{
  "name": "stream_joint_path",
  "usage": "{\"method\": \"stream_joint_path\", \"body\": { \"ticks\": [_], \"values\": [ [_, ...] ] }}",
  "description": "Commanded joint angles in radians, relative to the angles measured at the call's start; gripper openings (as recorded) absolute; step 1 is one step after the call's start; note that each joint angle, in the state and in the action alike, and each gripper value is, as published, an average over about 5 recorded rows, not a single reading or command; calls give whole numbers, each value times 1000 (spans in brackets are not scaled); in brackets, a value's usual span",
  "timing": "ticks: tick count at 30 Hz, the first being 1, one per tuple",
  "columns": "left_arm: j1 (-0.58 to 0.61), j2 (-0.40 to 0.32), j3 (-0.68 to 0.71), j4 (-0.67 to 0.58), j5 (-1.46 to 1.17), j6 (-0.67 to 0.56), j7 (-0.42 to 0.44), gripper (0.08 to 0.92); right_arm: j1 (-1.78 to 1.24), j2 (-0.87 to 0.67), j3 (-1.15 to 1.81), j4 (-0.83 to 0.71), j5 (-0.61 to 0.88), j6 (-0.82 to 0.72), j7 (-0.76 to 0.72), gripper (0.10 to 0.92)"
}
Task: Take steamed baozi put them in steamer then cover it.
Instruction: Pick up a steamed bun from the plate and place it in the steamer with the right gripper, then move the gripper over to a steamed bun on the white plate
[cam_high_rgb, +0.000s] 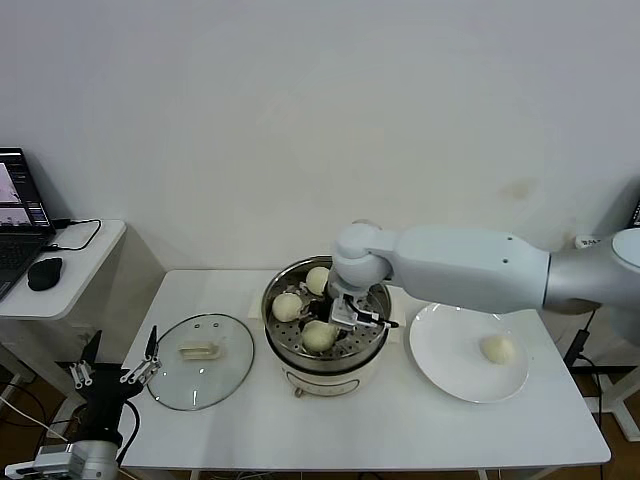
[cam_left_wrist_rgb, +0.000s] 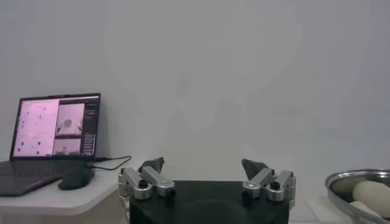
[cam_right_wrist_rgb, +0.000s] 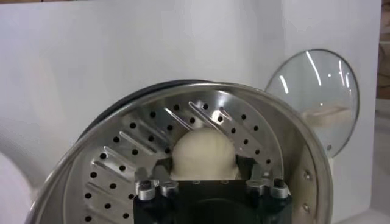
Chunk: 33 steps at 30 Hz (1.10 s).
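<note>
The right gripper (cam_high_rgb: 358, 313) held its open fingers around a baozi (cam_right_wrist_rgb: 203, 153) inside the steamer (cam_high_rgb: 277, 345); the bun looked soft, light, easily dented. The left gripper (cam_high_rgb: 112, 372) waited open off the table (cam_high_rgb: 400, 420).

Right pincer (cam_right_wrist_rgb: 204, 171) down inside the steamer (cam_right_wrist_rgb: 311, 176), over the perforated tray (cam_right_wrist_rgb: 128, 164). One pale baozi (cam_right_wrist_rgb: 203, 152) sits between the two fingers; each finger (cam_right_wrist_rgb: 163, 165) is close against a side of the bun, contact likely but not certain. Bun rests on the tray holes. Steel rim of the pot curves around pincer and bun. Beyond the rim, the glass cover (cam_right_wrist_rgb: 317, 91) lies flat on the white table (cam_right_wrist_rgb: 79, 73), its cream handle (cam_right_wrist_rgb: 332, 114) facing up, apart from the pot.
</note>
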Motion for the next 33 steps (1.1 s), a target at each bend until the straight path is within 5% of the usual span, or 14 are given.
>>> {"method": "stream_joint_path", "body": {
  "ticks": [1,8,16,22,33],
  "values": [
    [-2,6,-2,-7,-1,2,1,823,106,-85,21,55,104,-55,-49,814],
    [-8,20,-2,-13,-4,4,2,823,202,-270,49,116,324,-448,-143,823],
    [-19,55,4,8,-15,3,3,823,176,-550,82,187,423,-688,-84,822],
    [-28,81,11,13,-21,5,3,823,-45,-703,219,172,331,-691,-79,823],
    [-16,96,3,16,-20,5,3,823,-602,-746,715,-94,81,-449,-203,823]
  ]
}}
